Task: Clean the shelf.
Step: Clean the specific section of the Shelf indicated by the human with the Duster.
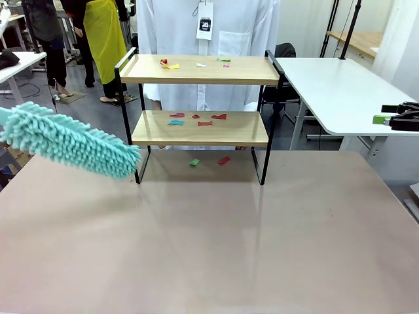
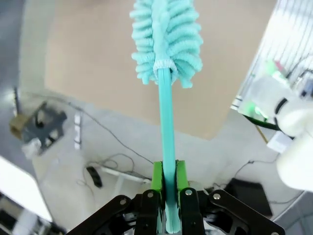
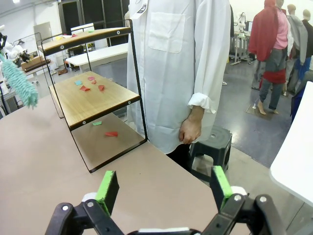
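The shelf (image 1: 249, 69) stands at the far middle of the tan table, two wooden boards in a black frame. Small coloured paper scraps lie on its top board (image 1: 169, 65), on its lower board (image 1: 203, 121) and on the table beneath it (image 1: 209, 161). A fluffy teal duster (image 1: 72, 140) hangs in from the left, its tip close to the shelf's left leg. My left gripper (image 2: 168, 196) is shut on the duster's teal handle (image 2: 166, 122). My right gripper (image 3: 165, 188) is open and holds nothing; it also shows at the far right (image 1: 387, 115), well away from the shelf (image 3: 93, 100).
A person in a white coat (image 1: 209, 26) stands right behind the shelf, one hand (image 3: 188, 131) hanging down. A white table (image 1: 340, 91) stands at the back right and a black stool (image 3: 210, 147) beside the person. The near tabletop (image 1: 209, 242) is bare.
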### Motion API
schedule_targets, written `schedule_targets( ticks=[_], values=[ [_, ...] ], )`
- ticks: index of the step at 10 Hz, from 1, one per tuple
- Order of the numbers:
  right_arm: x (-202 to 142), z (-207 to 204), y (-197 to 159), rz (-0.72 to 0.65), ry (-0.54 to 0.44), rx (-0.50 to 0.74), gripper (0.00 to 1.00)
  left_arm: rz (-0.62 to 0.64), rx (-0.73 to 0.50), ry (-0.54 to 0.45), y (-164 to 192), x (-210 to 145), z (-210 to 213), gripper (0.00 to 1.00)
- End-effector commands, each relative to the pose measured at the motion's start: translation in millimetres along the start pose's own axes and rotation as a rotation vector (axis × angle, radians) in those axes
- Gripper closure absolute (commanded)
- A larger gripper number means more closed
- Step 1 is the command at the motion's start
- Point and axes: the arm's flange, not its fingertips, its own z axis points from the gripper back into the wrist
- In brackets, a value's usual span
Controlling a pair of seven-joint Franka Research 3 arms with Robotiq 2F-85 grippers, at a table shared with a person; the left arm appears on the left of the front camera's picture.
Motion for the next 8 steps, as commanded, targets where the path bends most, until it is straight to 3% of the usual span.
schedule_targets(
  ticks=[1, 4, 8],
  values=[
    [2.9, 1.2, 0.6, 0.005, 0.004, -0.002, 0.0, -0.179, -0.068, -0.014, -7.8, 1.7, -3.9, 0.87],
    [2.9, 1.2, 0.6, 0.005, 0.004, -0.002, 0.0, -0.308, -0.043, 0.07, -19.4, 14.3, -13.7, 0.87],
    [2.9, 1.2, 0.6, 0.005, 0.004, -0.002, 0.0, -0.275, -0.066, 0.042, -17.0, 19.5, -12.7, 0.87]
  ],
)
